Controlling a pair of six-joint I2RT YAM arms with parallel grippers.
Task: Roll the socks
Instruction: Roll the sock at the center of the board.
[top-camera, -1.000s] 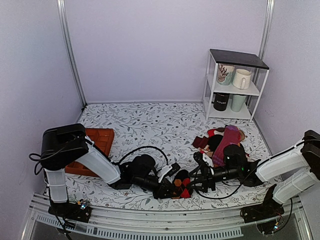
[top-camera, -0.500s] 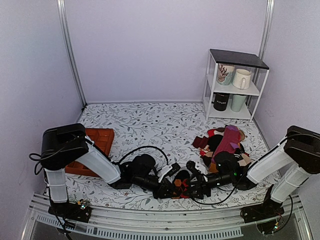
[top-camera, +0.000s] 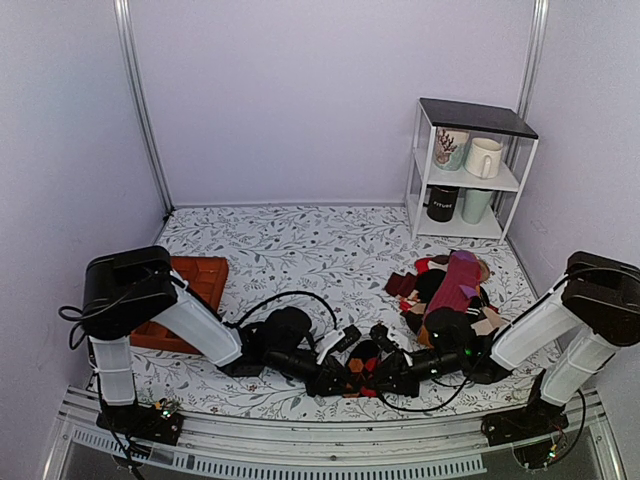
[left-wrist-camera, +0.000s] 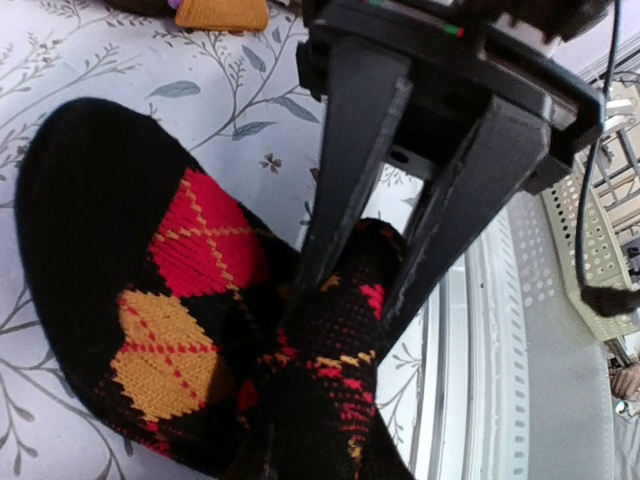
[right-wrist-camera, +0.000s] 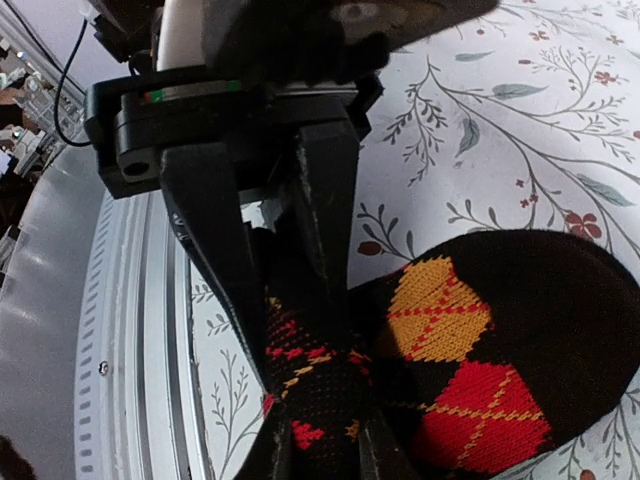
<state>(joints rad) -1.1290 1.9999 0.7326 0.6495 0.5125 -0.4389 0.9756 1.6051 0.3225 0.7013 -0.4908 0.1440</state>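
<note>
The argyle socks (top-camera: 362, 372) lie bunched on the tabletop (top-camera: 300, 250), near the loose sock pile (top-camera: 455, 285). The left end effector (left-wrist-camera: 350, 300) pinches one fold and the right end effector (right-wrist-camera: 305, 340) clamps the same ridge. I'd call it mid-roll, with no tidy bundle yet.

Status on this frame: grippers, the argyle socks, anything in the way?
Left gripper shut on black knit argyle socks with red and orange diamonds. Right gripper shut on the same bundle. Heap of maroon and purple socks behind, apart, not in the way.
</note>
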